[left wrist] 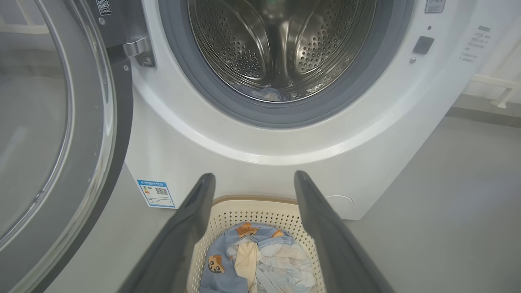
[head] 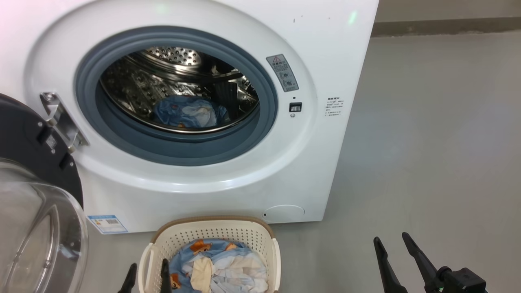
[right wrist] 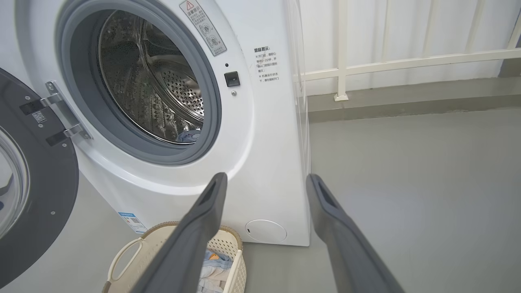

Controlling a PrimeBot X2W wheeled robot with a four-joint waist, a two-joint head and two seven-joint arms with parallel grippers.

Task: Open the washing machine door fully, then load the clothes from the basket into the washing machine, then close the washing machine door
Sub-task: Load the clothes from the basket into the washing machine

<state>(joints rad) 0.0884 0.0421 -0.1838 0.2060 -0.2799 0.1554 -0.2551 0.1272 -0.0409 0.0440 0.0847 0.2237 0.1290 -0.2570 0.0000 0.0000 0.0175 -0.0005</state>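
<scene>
Gaping washing machine door point(head: 32, 203), glossy black around bulging clear glass

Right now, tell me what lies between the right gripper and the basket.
Only bare grey floor lies between the right gripper and the basket; the head view shows that stretch.

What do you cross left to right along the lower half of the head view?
Round glossy black washing machine door with clear glass bowl → small blue label sticker → cream perforated plastic basket → right gripper, two dark fingers.
</scene>
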